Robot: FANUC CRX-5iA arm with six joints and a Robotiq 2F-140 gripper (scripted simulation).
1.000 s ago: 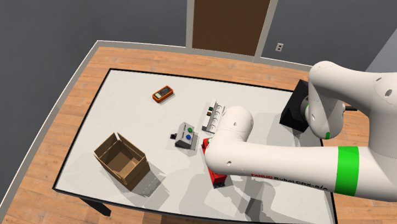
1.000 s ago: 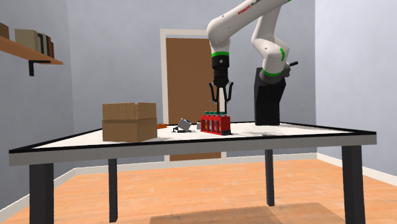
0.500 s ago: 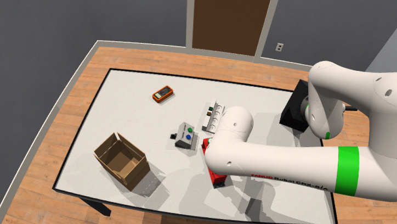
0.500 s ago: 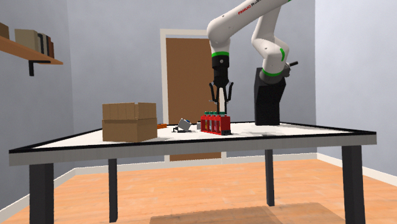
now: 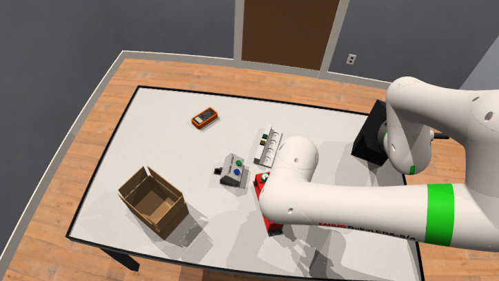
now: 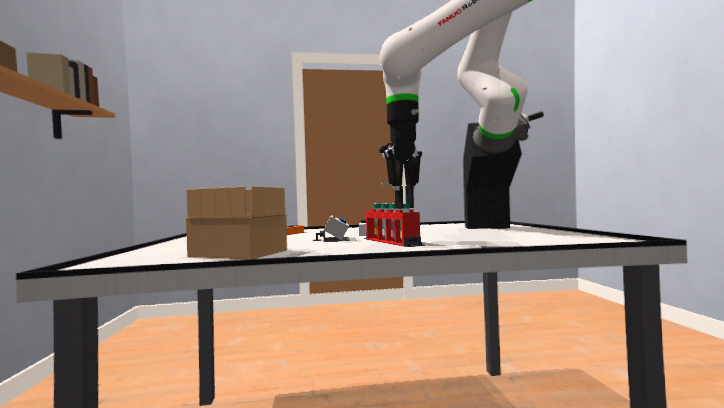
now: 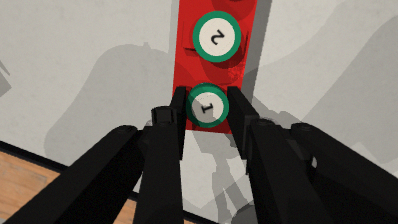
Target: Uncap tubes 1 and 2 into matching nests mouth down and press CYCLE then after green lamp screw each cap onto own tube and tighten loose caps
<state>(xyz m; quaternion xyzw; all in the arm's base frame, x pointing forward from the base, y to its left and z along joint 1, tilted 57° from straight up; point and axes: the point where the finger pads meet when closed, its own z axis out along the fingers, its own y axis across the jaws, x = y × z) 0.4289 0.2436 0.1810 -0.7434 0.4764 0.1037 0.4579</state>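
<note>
The red decapping station stands on the white table, mostly hidden under my arm in the top view. In the wrist view the green-rimmed cap of tube 1 sits between my two black fingers, which touch it on both sides. The cap of tube 2 sits on its tube just beyond. My gripper points straight down over the station's near end and is shut on cap 1. The cap tray shows empty nests and dark lamps. The key housing holds the blue key and green key.
An open cardboard box stands at the table's left front. An orange multimeter lies further back. The arm's black pedestal stands at the right. The table's edge and wooden floor show in the wrist view's lower left.
</note>
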